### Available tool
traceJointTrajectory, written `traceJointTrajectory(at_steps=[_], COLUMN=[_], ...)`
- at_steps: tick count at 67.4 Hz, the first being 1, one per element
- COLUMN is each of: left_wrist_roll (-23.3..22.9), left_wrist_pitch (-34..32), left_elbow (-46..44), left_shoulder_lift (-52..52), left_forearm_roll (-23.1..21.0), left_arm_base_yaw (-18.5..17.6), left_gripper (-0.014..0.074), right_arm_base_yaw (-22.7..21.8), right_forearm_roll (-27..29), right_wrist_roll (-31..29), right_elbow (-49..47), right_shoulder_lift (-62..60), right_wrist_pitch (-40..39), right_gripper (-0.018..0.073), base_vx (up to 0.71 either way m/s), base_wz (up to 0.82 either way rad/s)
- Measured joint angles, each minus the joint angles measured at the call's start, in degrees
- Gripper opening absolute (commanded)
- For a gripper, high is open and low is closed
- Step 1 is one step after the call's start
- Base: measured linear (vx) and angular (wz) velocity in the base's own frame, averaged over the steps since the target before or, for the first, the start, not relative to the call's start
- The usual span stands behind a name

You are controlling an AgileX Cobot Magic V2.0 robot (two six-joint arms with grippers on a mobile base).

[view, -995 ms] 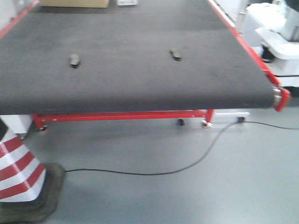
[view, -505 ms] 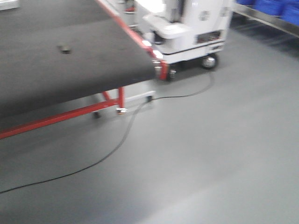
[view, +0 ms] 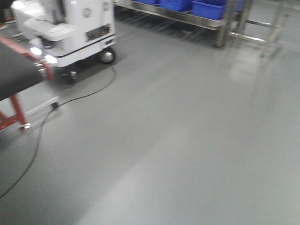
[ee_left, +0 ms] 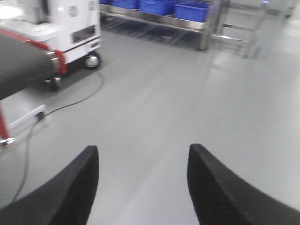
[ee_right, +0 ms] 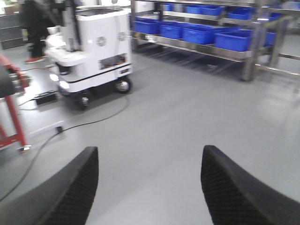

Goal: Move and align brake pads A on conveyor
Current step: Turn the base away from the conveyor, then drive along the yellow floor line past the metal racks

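Status: the step in hand appears to be base positioning, not manipulation.

1. Locate the work. Only the end of the conveyor [view: 14, 75] shows, at 9 o'clock in the front view. No brake pads A appear in any view, so their position on the belt cannot be told.
2. Check the tools. The left gripper [ee_left: 143, 154] is released, with its jaws spread wide and nothing between them. The right gripper [ee_right: 150, 152] is likewise released and empty. Both face bare floor [view: 187, 140].
3. Note the obstacles. A white mobile unit [view: 79, 28] stands at 11 o'clock. A cable [view: 79, 97] trails from it across the floor toward 8 o'clock. Blue bins [view: 208, 8] sit on a steel rack [view: 225, 26] at 1 o'clock.
4. Recommended practice: drive clear of the cable and the unit, and square the base to the belt. Start no reach until the pads are centred in the front view. Keep the jaws released on approach.
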Motion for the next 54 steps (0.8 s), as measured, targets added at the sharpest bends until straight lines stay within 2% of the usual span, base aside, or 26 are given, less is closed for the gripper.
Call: traceJointTrajectory(at_steps=[54], left_wrist_roll=[0.0], left_wrist_pitch=[0.0], left_elbow=[0.0], left_shoulder_lift=[0.0], left_forearm_roll=[0.0], left_arm_base_yaw=[0.0], left_gripper=[0.0394], right_arm_base_yaw=[0.0], right_forearm_roll=[0.0], right_wrist_roll=[0.0], right_elbow=[0.0], right_shoulder_lift=[0.0], right_wrist_pitch=[0.0], right_gripper=[0.0449], base_vx=[-0.05], base_wz=[-0.85])
